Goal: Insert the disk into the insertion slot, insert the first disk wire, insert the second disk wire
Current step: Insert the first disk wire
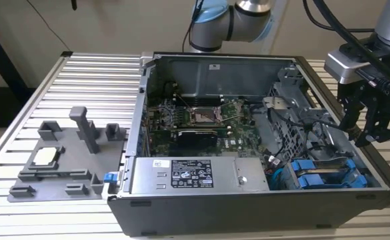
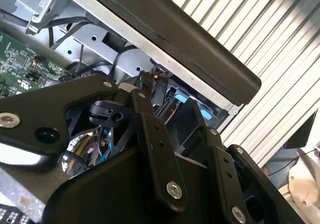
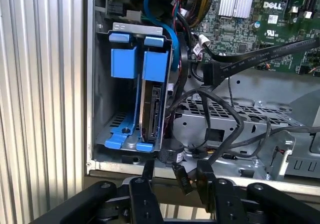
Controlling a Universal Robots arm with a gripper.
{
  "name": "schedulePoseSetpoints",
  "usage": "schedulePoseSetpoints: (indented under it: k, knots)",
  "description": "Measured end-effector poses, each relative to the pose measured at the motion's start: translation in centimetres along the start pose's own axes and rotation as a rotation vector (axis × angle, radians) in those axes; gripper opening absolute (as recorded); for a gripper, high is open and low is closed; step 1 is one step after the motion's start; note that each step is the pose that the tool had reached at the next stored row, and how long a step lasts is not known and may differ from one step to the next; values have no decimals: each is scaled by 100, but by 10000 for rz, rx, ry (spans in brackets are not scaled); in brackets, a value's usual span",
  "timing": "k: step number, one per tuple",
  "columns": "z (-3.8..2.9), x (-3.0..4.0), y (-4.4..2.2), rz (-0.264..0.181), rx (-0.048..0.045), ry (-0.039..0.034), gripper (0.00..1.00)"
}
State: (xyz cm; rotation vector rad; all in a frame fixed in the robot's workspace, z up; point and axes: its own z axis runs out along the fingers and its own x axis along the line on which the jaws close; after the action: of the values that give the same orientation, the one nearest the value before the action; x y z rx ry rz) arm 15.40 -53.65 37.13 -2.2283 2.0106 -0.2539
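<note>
**A:** Which step are you on?

**B:** The wires, I judge. The disk (image 3: 151, 104) already sits in the insertion slot (image 3: 161, 143), on edge in its blue frame. That slot is in the drive cage (image 3: 135, 28), at the near corner of the computer case (image 1: 248, 210) on the exterior view's right.

**A:** And your end effector?

**B:** My end effector (image 1: 358, 136) hangs just above the case's wall on the exterior view's right, near the cage. Its jaws stand moderately apart. In the first wrist view a small black connector (image 3: 181, 178) lies between them, and I cannot see either side pressing on it. I take it for the first disk wire, not yet plugged in.

**A:** What does the next move call for?

**B:** A firm, square hold on that plug, lined up with the disk's exposed edge. The bay is narrow and cables crowd it, so there is little room to be off-line.

**A:** Counts?

**B:** One disk. There are two blue carriers (image 1: 313, 181) side by side, one filled and one seemingly empty. I count two loose black connectors, the second (image 3: 220, 70) on a flat cable farther in. One case rests on the tabletop (image 1: 88, 80).
</note>
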Motion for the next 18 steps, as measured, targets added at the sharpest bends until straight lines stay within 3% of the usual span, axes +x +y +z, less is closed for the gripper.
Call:
schedulePoseSetpoints:
  k: [5, 9, 15, 16, 18]
  knots:
    - [0, 0, 0, -96, 2, -1, 47]
    - [-1, -1, -1, -567, 31, -97, 47]
    - [3, -8, -1, -1257, 226, -206, 47]
    - [3, -10, -1, -1364, 240, -183, 47]
    - [5, -11, 0, -1572, 221, -60, 47]
